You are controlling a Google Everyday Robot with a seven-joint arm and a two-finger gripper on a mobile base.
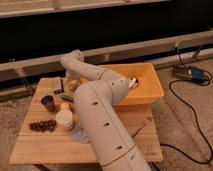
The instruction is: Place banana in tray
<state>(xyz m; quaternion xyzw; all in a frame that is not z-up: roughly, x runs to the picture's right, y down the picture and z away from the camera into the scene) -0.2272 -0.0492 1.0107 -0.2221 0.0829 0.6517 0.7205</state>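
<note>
The banana (73, 85), small and pale yellow, lies at the back left of the wooden table (35, 145), close beside my arm. My gripper (61, 86) is a white shape hanging from the bent white arm, low over the table close to the banana. The arm partly hides it. The tray (150, 95), a large orange-yellow bin, stands on the right half of the table, well right of the gripper. A small pale item (133, 82) lies inside the tray near its middle.
A dark green vegetable (66, 98), a dark cup (48, 102), a white cup (64, 119) and a cluster of dark red fruit (42, 125) sit on the left half. A pale spoon-like utensil (142, 125) lies at the front right. A cable (175, 110) runs across the floor.
</note>
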